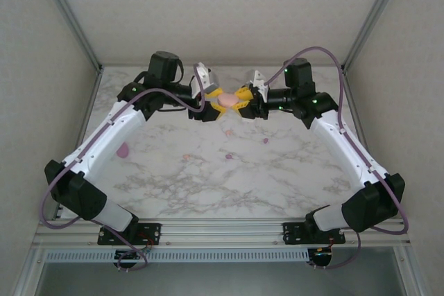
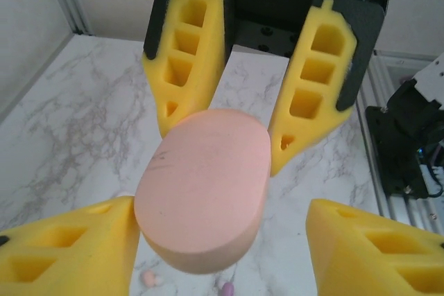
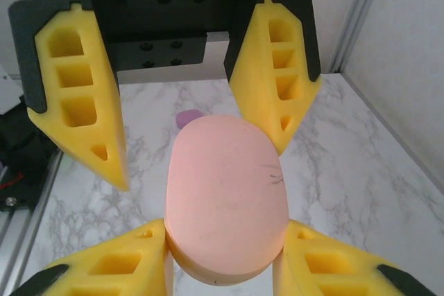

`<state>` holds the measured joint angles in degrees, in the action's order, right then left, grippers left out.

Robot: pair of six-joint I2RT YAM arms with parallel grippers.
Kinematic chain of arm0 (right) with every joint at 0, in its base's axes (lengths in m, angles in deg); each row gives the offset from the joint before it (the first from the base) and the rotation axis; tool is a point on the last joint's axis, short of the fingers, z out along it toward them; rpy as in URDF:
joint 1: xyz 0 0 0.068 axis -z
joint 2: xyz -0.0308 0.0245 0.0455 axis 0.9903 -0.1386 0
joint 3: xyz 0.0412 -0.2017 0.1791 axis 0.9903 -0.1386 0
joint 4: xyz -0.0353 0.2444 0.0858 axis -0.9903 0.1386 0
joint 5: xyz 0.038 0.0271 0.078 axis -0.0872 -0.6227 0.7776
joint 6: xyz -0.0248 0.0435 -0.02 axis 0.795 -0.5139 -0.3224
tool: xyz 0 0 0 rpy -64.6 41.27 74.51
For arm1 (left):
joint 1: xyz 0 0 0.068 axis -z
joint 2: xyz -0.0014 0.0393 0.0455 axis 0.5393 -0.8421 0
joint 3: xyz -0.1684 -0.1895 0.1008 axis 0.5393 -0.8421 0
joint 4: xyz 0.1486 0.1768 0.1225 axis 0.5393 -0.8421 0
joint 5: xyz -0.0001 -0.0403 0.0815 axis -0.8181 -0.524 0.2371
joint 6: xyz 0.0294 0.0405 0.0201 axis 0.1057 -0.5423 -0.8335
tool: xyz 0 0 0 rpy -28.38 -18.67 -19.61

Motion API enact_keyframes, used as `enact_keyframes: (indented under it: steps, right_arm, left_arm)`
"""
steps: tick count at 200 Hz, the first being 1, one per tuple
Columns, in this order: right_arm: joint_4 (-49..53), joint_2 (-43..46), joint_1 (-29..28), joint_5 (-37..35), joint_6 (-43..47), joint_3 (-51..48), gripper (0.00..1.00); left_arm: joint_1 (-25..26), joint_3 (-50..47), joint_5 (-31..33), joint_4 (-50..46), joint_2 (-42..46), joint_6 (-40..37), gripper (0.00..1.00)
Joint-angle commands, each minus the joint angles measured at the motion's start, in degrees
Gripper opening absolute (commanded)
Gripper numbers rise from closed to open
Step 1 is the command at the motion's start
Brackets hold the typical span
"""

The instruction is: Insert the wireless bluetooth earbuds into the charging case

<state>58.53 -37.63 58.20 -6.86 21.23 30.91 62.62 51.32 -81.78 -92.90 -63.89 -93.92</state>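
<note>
A pink oval charging case (image 1: 227, 99) hangs closed above the back middle of the table, between both grippers. My right gripper (image 3: 225, 230) is shut on its near end, both yellow fingers pressed against the case (image 3: 225, 199). My left gripper (image 2: 222, 209) stands open around the other end of the case (image 2: 205, 185): one finger (image 2: 76, 247) touches it, the other finger (image 2: 374, 247) is a gap away. Tiny earbuds lie on the marble below, a pink one (image 2: 148, 279) and a purple one (image 2: 227, 287); more such earbuds (image 1: 227, 157) lie mid-table.
A purple coin-sized case (image 1: 123, 150) lies on the left of the marble table (image 1: 277, 185), next to the left arm, and shows past the pink case (image 3: 189, 117). Aluminium frame rails (image 1: 76, 25) and white walls bound the table's sides and back.
</note>
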Motion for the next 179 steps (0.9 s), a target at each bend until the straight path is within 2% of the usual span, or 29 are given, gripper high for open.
enact_keyframes:
  steps: [1,22,59,105,139,163,179]
  right_arm:
    - [-1.50,-0.19,0.88,4.41,-2.48,1.74,0.30]
    - [-4.00,0.22,1.07,5.45,-4.34,0.99,0.31]
    - [-7.37,1.02,1.15,5.18,-6.70,-0.43,0.31]
    - [-11.34,2.09,1.26,3.39,-8.85,-2.91,0.31]
    - [-15.82,2.94,1.42,3.83,-11.44,-4.83,0.31]
    - [-21.08,3.94,1.97,4.09,-14.99,-6.73,0.32]
    - [-24.58,4.55,2.39,4.22,-17.31,-8.07,0.32]
  left_arm:
    - [0.43,-1.64,1.35,0.59,1.44,-1.61,0.67]
    - [0.30,-2.12,0.82,2.23,1.16,0.27,0.68]
    - [0.35,-3.97,-2.70,10.83,1.22,6.84,0.67]
    - [0.35,-5.26,-4.65,16.61,1.12,11.87,0.60]
    - [0.34,-5.29,-4.68,16.64,0.68,12.90,0.52]
    - [0.39,-5.81,-4.02,17.38,0.98,13.48,0.52]
    - [0.30,-6.50,-3.24,18.85,1.28,14.41,0.57]
